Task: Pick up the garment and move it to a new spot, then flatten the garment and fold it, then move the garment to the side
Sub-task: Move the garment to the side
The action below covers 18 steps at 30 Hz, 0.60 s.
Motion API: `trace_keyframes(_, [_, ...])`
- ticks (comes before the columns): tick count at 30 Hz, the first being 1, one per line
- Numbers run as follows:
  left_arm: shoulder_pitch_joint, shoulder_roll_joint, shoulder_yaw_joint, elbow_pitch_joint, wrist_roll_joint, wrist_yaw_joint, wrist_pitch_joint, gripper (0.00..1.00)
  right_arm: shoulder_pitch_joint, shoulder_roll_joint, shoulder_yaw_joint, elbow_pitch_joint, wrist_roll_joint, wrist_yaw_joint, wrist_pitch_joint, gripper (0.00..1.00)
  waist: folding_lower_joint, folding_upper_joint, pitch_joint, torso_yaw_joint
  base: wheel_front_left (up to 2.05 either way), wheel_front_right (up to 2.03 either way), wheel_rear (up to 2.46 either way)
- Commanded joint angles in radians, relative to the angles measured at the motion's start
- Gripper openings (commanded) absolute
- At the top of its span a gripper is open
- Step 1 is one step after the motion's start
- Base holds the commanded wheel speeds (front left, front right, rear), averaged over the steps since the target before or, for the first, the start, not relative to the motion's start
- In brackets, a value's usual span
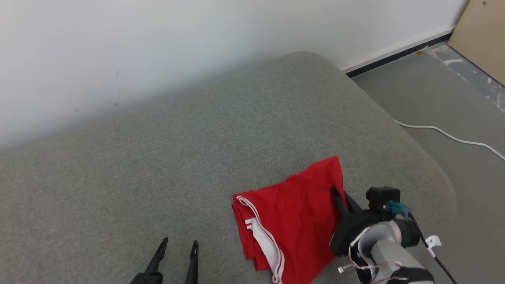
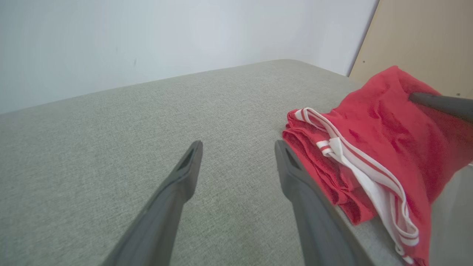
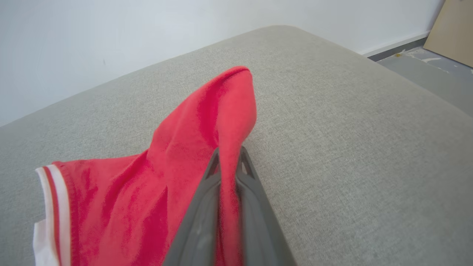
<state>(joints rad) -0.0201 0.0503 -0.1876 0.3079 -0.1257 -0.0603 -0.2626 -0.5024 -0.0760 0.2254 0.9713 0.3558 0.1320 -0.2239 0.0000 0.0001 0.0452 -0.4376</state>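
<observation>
My right gripper [image 3: 229, 151] is clamped on the red garment [image 1: 296, 209], its two fingers pressed together with a ridge of the red cloth pinched between them. The pinch is on the garment's right edge, and the cloth rises there into a raised fold above the fingertips. The rest of the garment lies folded on the grey fabric cushion [image 1: 158, 157], near its front right corner, with the white-striped trim [image 2: 354, 162] showing along the left side. My left gripper [image 2: 239, 145] is spread wide and holds nothing. It hovers over bare cushion just to the left of the garment; in the left wrist view its right finger [image 2: 295, 177] sits close beside the folded edge, and I cannot tell whether it touches.
</observation>
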Motion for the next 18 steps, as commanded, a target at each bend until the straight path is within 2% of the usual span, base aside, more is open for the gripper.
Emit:
trace_keyframes(1, [-0.008,0.000,0.003,-0.002,0.009,-0.003,-0.003,1.00,-0.040,0.006,-0.003,-0.005,-0.012,-0.003,0.004,0.00,0.0000,-0.0001,0.026,0.030,0.00,0.00,0.00])
trace_keyframes(5, [-0.042,0.000,-0.012,0.005,0.028,-0.019,-0.003,1.00,-0.128,-0.001,-0.016,0.019,-0.050,-0.003,0.013,0.00,0.0000,-0.0001,0.067,0.084,0.00,0.00,0.00])
trace_keyframes(9, [-0.087,0.002,-0.028,0.000,0.054,-0.033,-0.003,1.00,-0.230,-0.038,-0.077,0.078,-0.100,-0.003,0.004,0.00,0.0000,-0.0001,0.124,0.149,0.00,0.00,0.00])
trace_keyframes(11, [-0.130,0.004,-0.045,-0.021,0.066,-0.045,-0.003,1.00,-0.310,-0.089,-0.162,0.138,-0.147,-0.003,-0.006,0.00,0.0000,-0.0001,0.179,0.206,0.00,0.00,0.00])
trace_keyframes(18, [-0.210,0.023,-0.073,-0.073,0.094,-0.058,-0.003,1.00,-0.485,-0.241,-0.391,0.243,-0.313,-0.003,-0.019,0.00,0.0000,-0.0001,0.296,0.308,0.00,0.00,0.00])
